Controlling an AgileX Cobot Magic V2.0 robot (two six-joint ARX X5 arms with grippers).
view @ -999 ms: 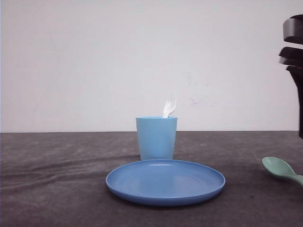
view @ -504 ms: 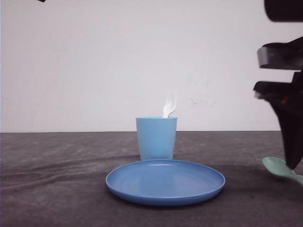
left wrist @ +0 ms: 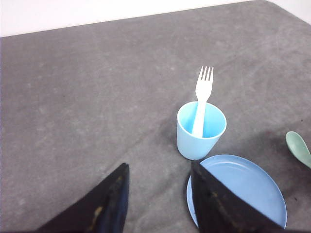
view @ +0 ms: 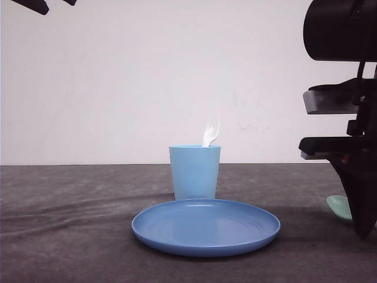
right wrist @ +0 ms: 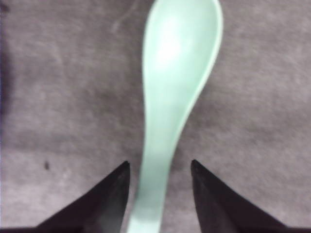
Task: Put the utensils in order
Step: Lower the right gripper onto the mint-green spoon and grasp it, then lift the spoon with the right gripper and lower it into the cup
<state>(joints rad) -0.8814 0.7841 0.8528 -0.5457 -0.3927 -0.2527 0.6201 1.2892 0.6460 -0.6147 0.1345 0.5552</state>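
The white fork (view: pixel 210 132) stands tines-up in the light blue cup (view: pixel 195 172); the left wrist view shows the same fork (left wrist: pixel 201 99) in that cup (left wrist: pixel 200 131). The mint-green spoon (right wrist: pixel 175 92) lies flat on the grey table, and my right gripper (right wrist: pixel 159 166) is open just above it with a finger on either side of the handle, not touching. In the front view that gripper (view: pixel 360 227) hangs at the far right, hiding most of the spoon (view: pixel 339 207). My left gripper (left wrist: pixel 158 167) is open, high above the table and holding nothing.
A blue round plate (view: pixel 206 226) lies in front of the cup, near the table's front. The dark grey table (view: pixel 70 224) runs back to a white wall. The left arm's tip (view: pixel 35 5) shows at the top left corner.
My right gripper has come down and inward from the upper right edge to sit over the spoon, now covering most of it. The left arm's tip has appeared at the top left.
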